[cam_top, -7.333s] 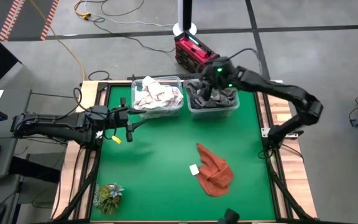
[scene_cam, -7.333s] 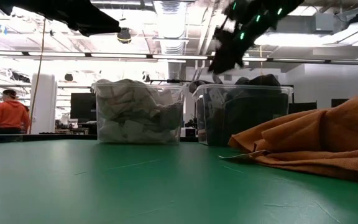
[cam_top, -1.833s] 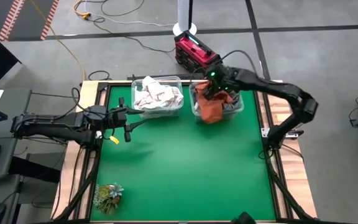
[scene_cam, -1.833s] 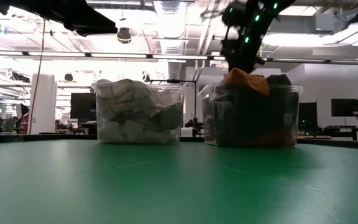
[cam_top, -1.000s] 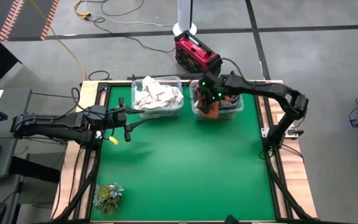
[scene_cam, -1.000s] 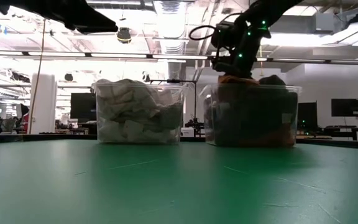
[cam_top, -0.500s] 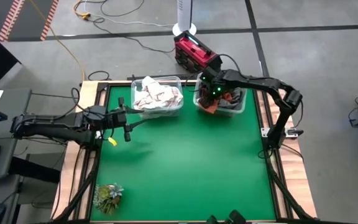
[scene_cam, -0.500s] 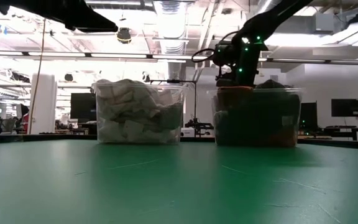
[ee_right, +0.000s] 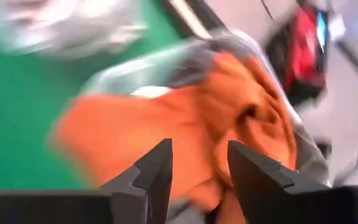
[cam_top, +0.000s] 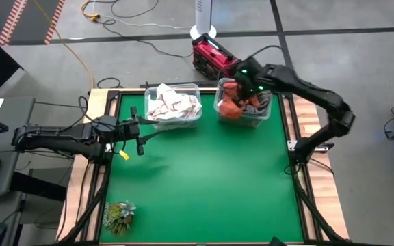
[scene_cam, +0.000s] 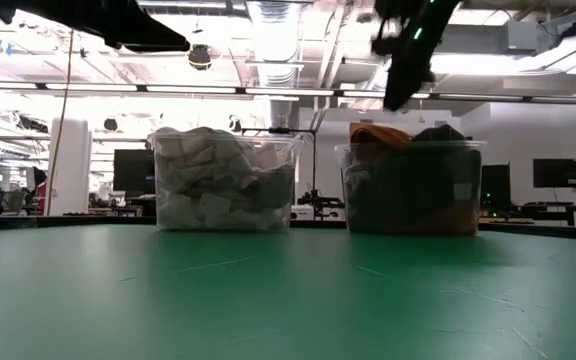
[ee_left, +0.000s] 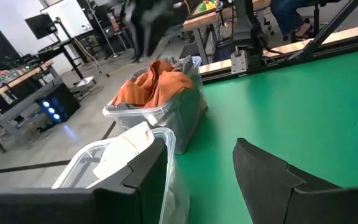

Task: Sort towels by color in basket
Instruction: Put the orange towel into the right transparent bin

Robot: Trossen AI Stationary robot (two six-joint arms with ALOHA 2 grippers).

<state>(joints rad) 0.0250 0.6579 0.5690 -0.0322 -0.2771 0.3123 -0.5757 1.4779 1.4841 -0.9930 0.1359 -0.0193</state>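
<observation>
The right gripper hangs above the right-hand clear bin at the far edge of the table, its two dark fingers parted with a plain gap between them and nothing held in that gap. Straight under it lies the rust orange towel, bunched on top of the dark grey towels that fill the rest of that bin; in the low view the orange cloth pokes above the bin's rim while the gripper sits clear above it, not touching. The left wrist view shows the same orange towel heaped in the bin with a grey one beside it. Just to the left stands a second clear bin, close beside the first but apart from it, packed with the white and white-and-grey checked towels. The left gripper waits over the left side of the green table, near the light bin, its fingers partly open and empty. A small green plant sits at the near left corner of the table, well apart from both bins
</observation>
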